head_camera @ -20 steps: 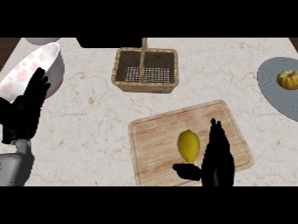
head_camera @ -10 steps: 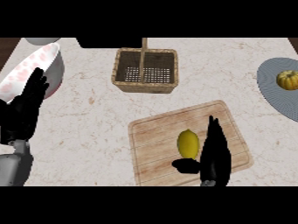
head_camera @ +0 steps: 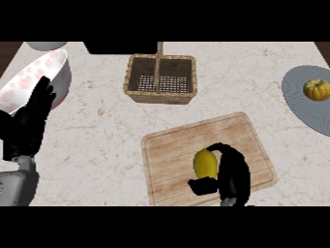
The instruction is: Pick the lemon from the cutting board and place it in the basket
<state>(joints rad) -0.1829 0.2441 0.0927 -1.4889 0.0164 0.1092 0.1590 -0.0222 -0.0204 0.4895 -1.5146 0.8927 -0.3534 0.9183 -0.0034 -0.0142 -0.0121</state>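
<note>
Lemon on cutting board — long axis toward basket — right hand curled round it.

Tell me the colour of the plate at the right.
Grey-blue; the plate shows in the head view.

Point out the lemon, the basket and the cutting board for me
lemon (head_camera: 205, 163): head view, on its yellow middle, left of the right hand.
basket (head_camera: 161, 94): head view, on its woven front wall.
cutting board (head_camera: 174, 150): head view, on bare wood left of the lemon.
</note>
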